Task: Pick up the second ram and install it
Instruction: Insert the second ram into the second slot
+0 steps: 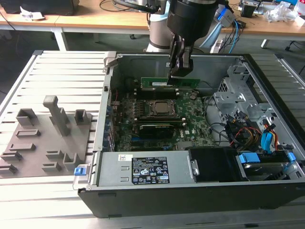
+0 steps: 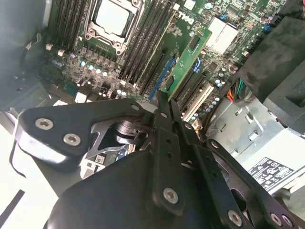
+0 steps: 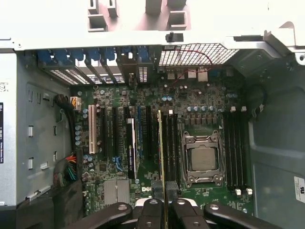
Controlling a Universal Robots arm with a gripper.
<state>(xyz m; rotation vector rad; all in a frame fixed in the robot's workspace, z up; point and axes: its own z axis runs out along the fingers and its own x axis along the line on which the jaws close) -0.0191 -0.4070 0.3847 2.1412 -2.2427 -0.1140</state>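
Black claw (image 2: 164, 102) clamped the second ram (image 2: 188, 59) near its middle, edge-down above the slots beside the processor socket (image 3: 204, 157), evidently so it could drop straight in. Farther off, the grey holder tray (image 1: 28, 143) sat outside the case (image 1: 190, 191).

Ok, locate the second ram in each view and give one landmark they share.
Exterior view: second ram held on edge by the gripper, above the motherboard's far slots.
First wrist view: seen edge-on, beside the CPU socket.
Second wrist view: a green strip rising from the fingertips.
Shared landmark: the CPU socket.
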